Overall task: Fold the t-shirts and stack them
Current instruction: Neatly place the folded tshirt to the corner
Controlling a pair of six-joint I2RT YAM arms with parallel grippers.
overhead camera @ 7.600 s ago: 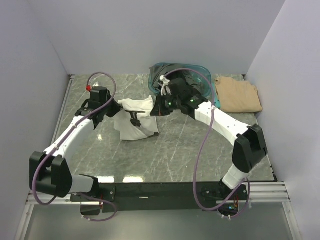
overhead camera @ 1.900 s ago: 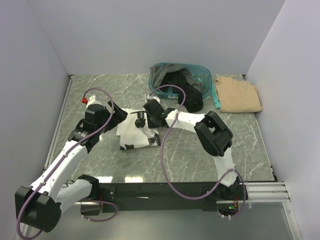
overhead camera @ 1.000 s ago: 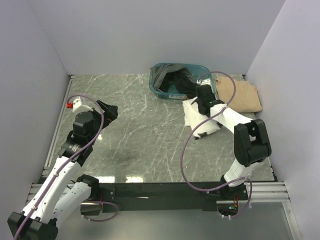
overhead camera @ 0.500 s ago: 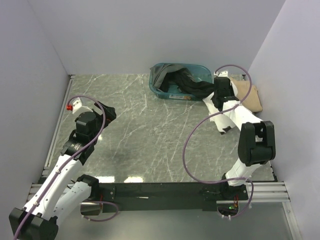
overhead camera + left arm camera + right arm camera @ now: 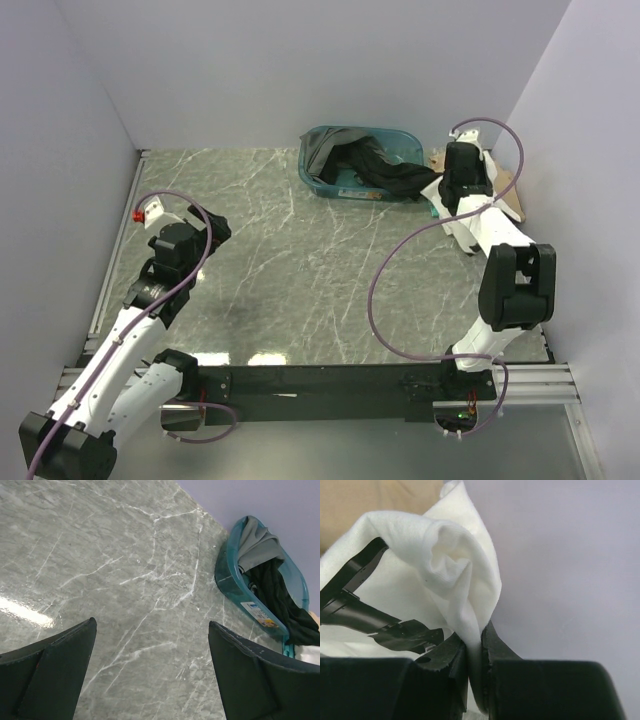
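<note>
The basket (image 5: pixel 312 172) sits at the back of the table (image 5: pixel 300 280), right of middle, with shirts (image 5: pixel 378 170) piled in it. Just right of it, a folded shirt (image 5: pixel 511 193) lies in the back corner. The right hand (image 5: pixel 476 645) is over that, a loose shirt (image 5: pixel 440 565) in it. The left hand (image 5: pixel 210 228) is way over left.

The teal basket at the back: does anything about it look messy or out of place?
Yes. A black t-shirt hangs out over the right end of the basket, and a grey t-shirt is draped over its left rim. Both are crumpled, not folded.
</note>
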